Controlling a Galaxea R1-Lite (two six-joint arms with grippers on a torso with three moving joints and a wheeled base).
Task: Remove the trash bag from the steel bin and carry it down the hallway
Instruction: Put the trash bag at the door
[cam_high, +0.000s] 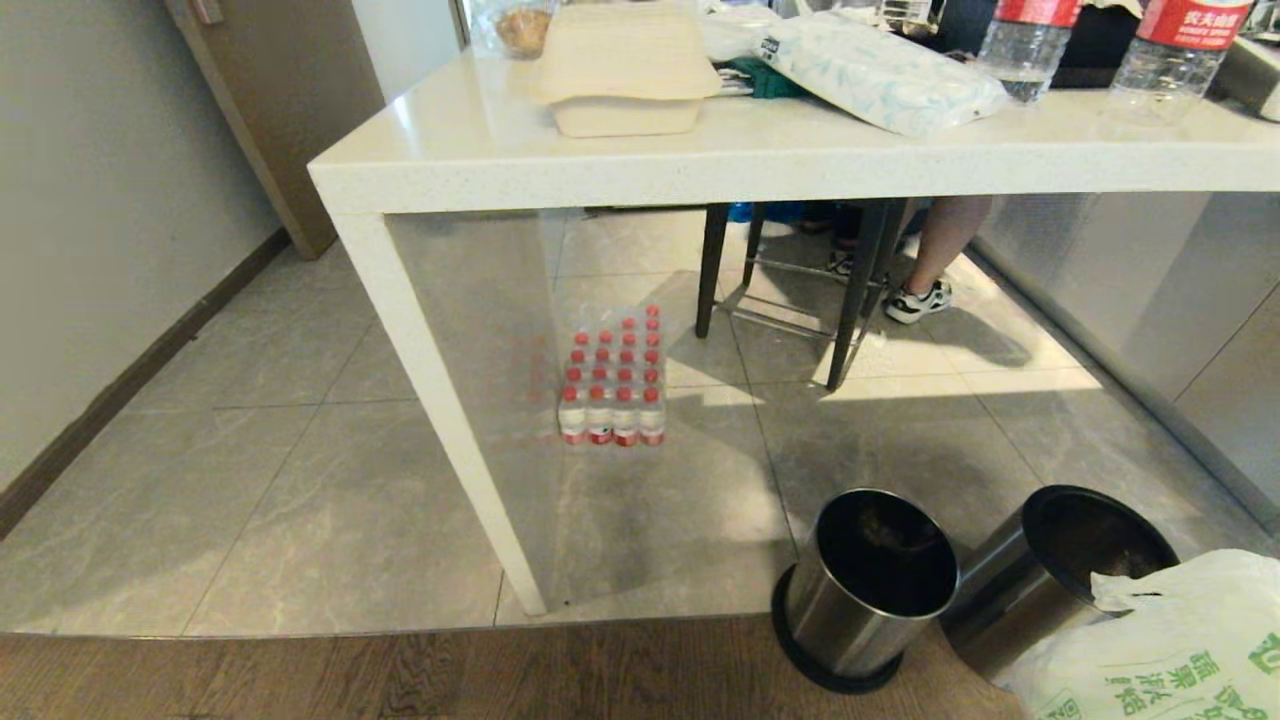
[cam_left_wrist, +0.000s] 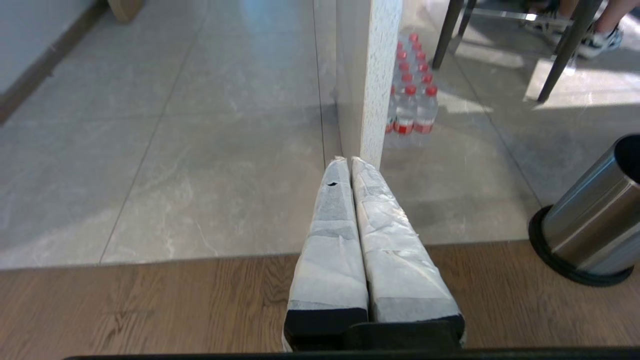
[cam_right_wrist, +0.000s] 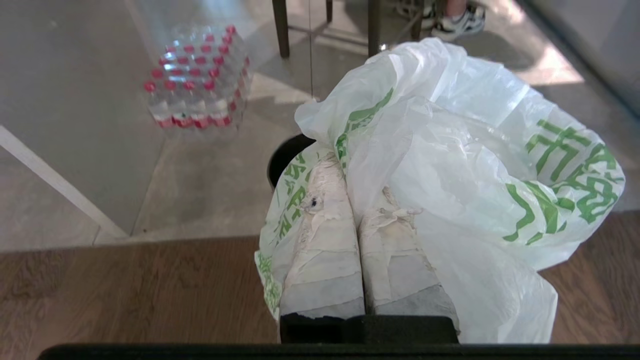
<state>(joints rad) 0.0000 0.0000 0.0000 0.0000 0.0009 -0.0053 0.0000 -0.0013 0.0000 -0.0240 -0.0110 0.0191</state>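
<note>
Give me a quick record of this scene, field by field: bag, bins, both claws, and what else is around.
trash bag: white with green print, draped over the right claw
right claw: shut on the trash bag
left claw: shut, empty, above the floor
steel bin: two in view, both upright, side by side
bag in bin: no, it is out
table: white, beyond the bins
bottle pack: red caps, on the tiles under the table
person: leg and sneaker beyond the table

A crinkly translucent white plastic trash bag with green print (cam_right_wrist: 465, 165) is hanging bunched above an upright shiny steel bin (cam_high: 1060, 570).
</note>
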